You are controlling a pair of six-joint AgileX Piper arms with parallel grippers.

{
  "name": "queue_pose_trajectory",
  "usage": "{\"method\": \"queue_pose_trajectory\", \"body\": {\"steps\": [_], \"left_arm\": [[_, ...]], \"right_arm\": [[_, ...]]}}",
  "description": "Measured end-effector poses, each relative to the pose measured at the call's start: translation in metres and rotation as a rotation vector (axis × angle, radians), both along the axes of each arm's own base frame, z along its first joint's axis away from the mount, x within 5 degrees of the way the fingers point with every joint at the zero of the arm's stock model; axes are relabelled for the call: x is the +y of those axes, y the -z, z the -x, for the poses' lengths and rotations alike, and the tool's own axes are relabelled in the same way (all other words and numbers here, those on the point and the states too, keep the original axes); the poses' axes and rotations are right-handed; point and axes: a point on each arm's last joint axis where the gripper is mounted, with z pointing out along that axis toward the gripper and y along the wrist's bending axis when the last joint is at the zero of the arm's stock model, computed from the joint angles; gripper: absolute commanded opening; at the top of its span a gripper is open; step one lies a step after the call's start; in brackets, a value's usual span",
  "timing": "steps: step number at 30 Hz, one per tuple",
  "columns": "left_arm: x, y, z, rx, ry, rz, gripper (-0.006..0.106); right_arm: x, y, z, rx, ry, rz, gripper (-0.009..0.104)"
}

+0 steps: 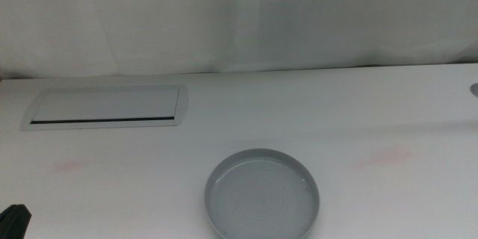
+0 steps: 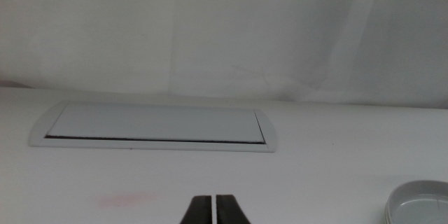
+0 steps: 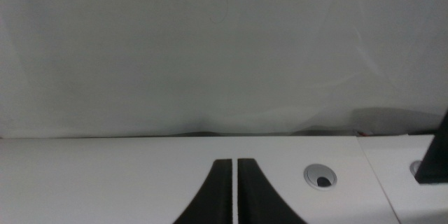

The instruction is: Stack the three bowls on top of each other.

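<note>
A stack of light grey bowls [image 1: 262, 194] sits on the white desk [image 1: 336, 112], close to the front edge and about halfway along it. The top bowl is round and shallow with a low rim, and faint rings show on its inside. The stack stands flat, with the bowls nested together and nothing touching it. Only this one stack of bowls shows in the middle view. The left wrist view shows a bit of a pale bowl rim [image 2: 420, 203] at the side of its picture, and I cannot tell if it is the same stack. Farther back, toward the back left part of the desk, a flat white panel [image 1: 107, 107] with a dark slot along its front side lies set into the top, well apart from the bowls. Two faint pink smudges mark the desk, one near the left side [image 1: 72, 166] and one to the right of the bowls [image 1: 385, 156]. The left gripper [image 2: 215, 210] waits at the front left corner, with its two dark jaws pressed together and nothing between them. The right gripper [image 3: 234, 192] is out of the middle view; its jaws are also pressed together with nothing held, and it faces a small round hole [image 3: 320, 176] in the desk top near a pale curtain [image 3: 210, 56].
</note>
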Motion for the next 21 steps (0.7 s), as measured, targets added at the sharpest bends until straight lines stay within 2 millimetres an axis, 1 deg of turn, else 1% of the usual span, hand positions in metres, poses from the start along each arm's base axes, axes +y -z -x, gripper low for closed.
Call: {"method": "queue_pose_trajectory", "body": {"steps": [4,7,9,12,16,18,21], "left_arm": [[0.000,0.000,0.000,0.000,0.000,0.000,-0.003],[0.000,0.000,0.000,0.000,0.000,0.000,-0.003],[0.000,0.000,0.000,0.000,0.000,0.000,-0.003],[0.000,0.000,0.000,0.000,0.000,0.000,-0.003],[0.000,0.000,0.000,0.000,0.000,0.000,-0.003],[0.000,0.000,0.000,0.000,0.000,0.000,-0.003],[0.000,0.000,0.000,0.000,0.000,-0.002,-0.003]], "right_arm": [[-0.005,0.022,0.039,-0.040,0.014,-0.033,-0.003],[-0.009,0.045,0.061,-0.051,0.023,-0.044,-0.003],[-0.011,0.071,0.086,-0.099,0.023,-0.070,-0.003],[-0.012,0.091,0.099,-0.154,0.012,-0.094,-0.003],[-0.012,0.118,0.113,-0.298,-0.014,-0.114,-0.003],[-0.011,0.132,0.115,-0.330,-0.023,-0.115,-0.003],[-0.010,0.154,0.109,-0.290,-0.026,-0.112,-0.003]]}}
